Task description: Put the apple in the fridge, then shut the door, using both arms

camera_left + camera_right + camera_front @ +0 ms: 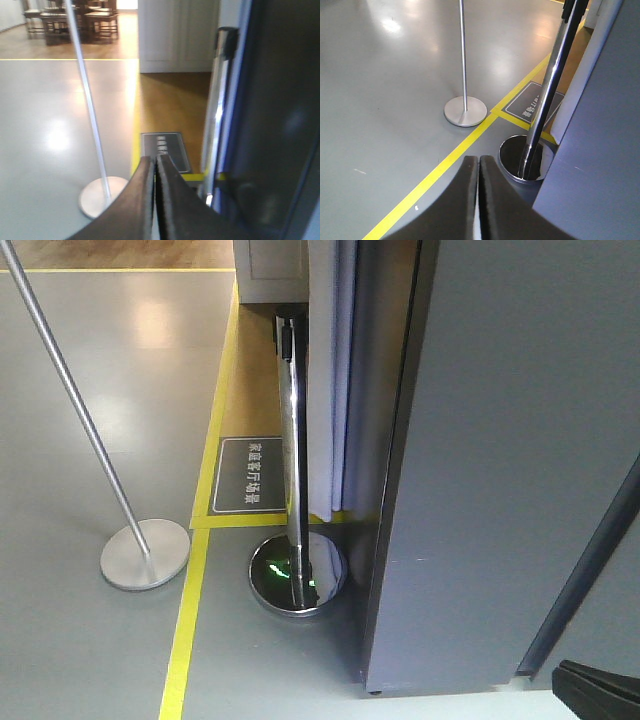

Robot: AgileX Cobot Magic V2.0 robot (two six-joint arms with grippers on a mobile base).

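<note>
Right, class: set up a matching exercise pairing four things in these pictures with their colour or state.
Things:
1. floor line
2. chrome post base
3. fridge
4. left end effector

Descriptions:
A. grey
B. shut, empty
C. yellow
D. mirror-shiny, round

Pairs: 1-C, 2-D, 3-A, 4-B

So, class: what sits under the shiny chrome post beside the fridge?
Under the chrome post sits its round mirrored base on the grey floor, beside the yellow line. The fridge side is just right of the base's right edge.
</note>
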